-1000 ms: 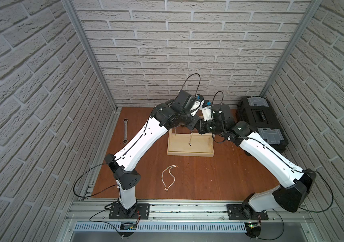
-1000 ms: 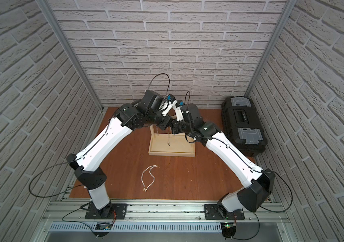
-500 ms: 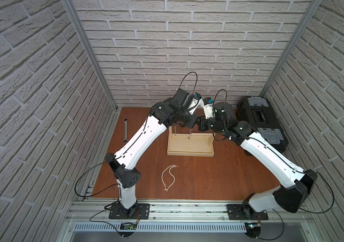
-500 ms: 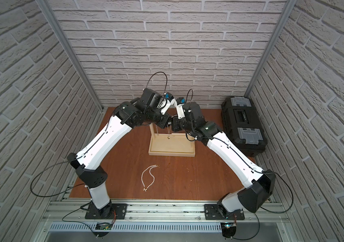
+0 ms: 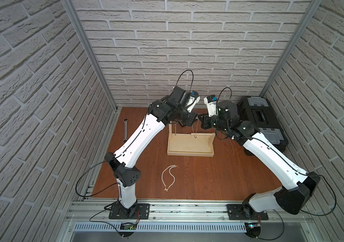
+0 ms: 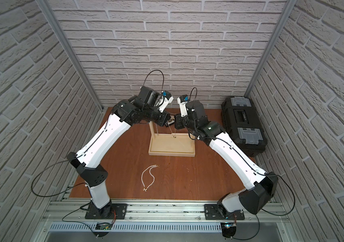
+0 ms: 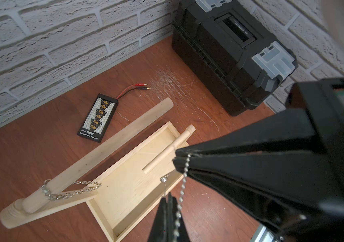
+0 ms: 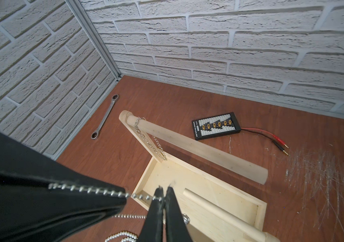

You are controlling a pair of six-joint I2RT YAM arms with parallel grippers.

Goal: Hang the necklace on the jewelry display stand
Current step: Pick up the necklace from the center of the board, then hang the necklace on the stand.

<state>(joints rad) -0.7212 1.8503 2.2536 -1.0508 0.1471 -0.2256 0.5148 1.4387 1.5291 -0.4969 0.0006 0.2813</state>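
- My right gripper (image 8: 163, 191) had just closed its last bit of gap. It now pinched the ball-chain necklace (image 8: 141, 197) right beside the left gripper (image 7: 168, 196), whose jaws were pressed shut on the same chain.
- The necklace hung between them above the jewelry display stand (image 5: 190, 144), near its dowel bar (image 8: 198, 148) but not over it.
- With two grips, I judged the loop ready to spread over the bar's free end.

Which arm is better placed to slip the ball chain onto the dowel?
Probably right: the right gripper pinches the ball chain on the free-end side of the dowel; the left gripper is nearer the post.
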